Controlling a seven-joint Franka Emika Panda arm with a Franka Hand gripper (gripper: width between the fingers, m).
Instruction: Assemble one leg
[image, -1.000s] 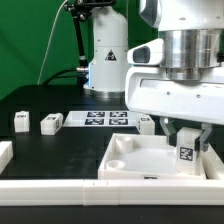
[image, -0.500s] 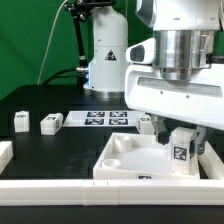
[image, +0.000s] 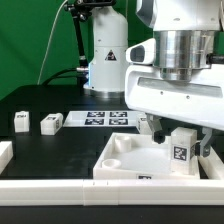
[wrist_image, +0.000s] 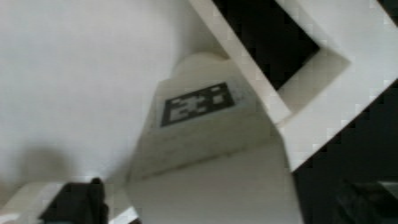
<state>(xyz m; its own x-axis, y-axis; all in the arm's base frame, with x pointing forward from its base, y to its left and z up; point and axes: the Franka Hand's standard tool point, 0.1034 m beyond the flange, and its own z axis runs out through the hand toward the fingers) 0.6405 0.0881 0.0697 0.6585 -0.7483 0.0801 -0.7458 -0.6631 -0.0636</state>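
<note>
My gripper (image: 182, 140) is open around a leg (image: 181, 151), a stubby white post with a square marker tag on its side. The leg stands upright at the near right corner of the white tabletop (image: 125, 160), with the lower end down inside the tray rim. In the wrist view the leg (wrist_image: 199, 130) fills the space between the dark fingers (wrist_image: 79, 202). Two more legs (image: 20, 121) (image: 50, 123) lie on the black table at the exterior view's left. Another leg (image: 147, 123) sits behind the tabletop, partly hidden by the hand.
The marker board (image: 106, 119) lies flat behind the tabletop. A white rail (image: 40, 187) runs along the front edge of the table. The arm's white base (image: 105, 55) stands at the back before a green curtain.
The gripper with the leg has moved slightly toward the exterior view's left, and the tabletop has shifted a little left with it. Over the last half second the gripper's fingers open wider.
</note>
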